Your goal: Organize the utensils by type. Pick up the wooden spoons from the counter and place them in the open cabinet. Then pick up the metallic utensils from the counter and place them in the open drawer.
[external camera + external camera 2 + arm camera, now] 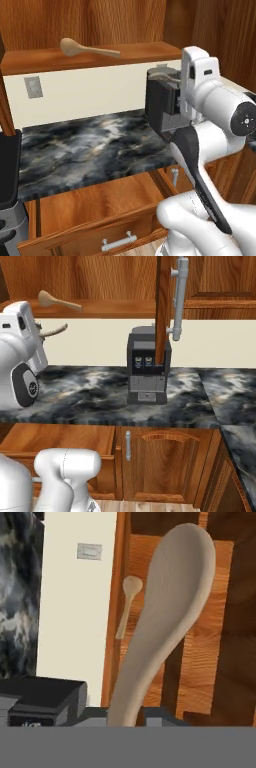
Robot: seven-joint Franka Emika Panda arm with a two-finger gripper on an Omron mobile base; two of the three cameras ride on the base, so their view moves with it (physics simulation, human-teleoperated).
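My gripper [126, 719] is shut on the large wooden spoon [165, 622], whose bowl rises straight ahead in the hand view. In the right base view this spoon [56, 330] sticks out from my hand just below the shelf of the open cabinet [115, 308]. The smaller wooden spoon [88, 49] [57, 302] [128, 604] lies on that shelf. Below it runs the black marbled counter [90, 145]. The open drawer [90, 205] sticks out under the counter, its wooden bottom bare where it shows. The metallic utensils are out of view.
A dark coffee machine [146, 372] stands on the counter right of my arm, under the open cabinet door [162, 306] with its long grey handle [179, 296]. A wall outlet [33, 86] sits on the cream backsplash. A black appliance [7, 170] borders the counter's left end.
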